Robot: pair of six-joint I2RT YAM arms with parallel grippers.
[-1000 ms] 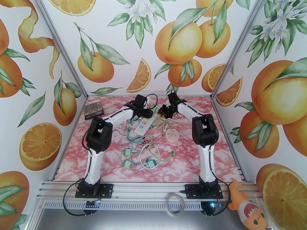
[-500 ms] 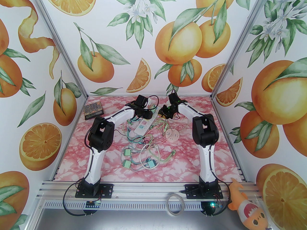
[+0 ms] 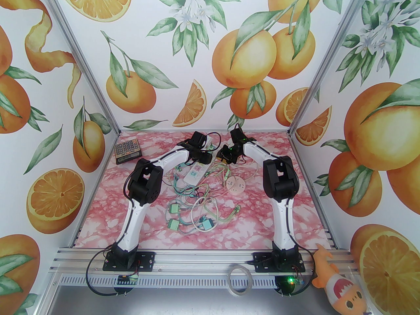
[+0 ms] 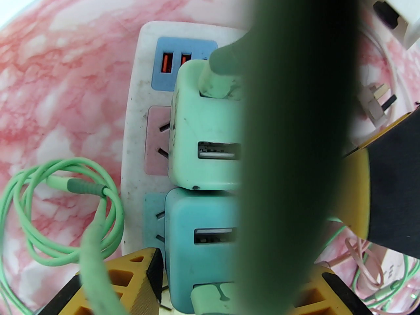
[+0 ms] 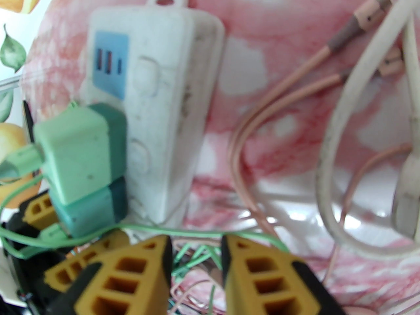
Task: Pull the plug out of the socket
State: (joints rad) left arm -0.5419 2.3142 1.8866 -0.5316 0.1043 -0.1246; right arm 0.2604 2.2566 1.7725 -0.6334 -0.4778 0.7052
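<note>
- Plugs sit side by side in a white power strip (image 4: 137,77) at 12 o'clock on the pink marbled surface (image 3: 256,228), between the two arms
- From the left wrist, the blue plug (image 4: 197,215) fills the teal socket. A green plug (image 4: 203,126) touches its 12 o'clock side, over the pink socket, with the strip's USB panel beyond
- Left end effector (image 4: 236,267) is clamped on the blue plug, one yellow finger (image 4: 131,274) at its 9 o'clock side and the other at 3 o'clock
- A dark blurred cable (image 4: 295,143) close to the lens hides much of the 3 o'clock half
- Right end effector (image 5: 197,241) stands at the strip's 3 o'clock side, its fingers a narrow gap apart, with thin cables showing through the gap
- A coiled green cable (image 4: 82,186) lies at the strip's 9 o'clock; from the right wrist, pink cables (image 5: 366,13) and a thick white cord (image 5: 328,162) lie at its 3 o'clock
- From above, the same strip (image 3: 194,174) lies at 6 o'clock of the end effectors, with a round socket (image 3: 236,185) at its 3 o'clock
- A calculator (image 3: 127,151) sits at 10 o'clock on the surface
</note>
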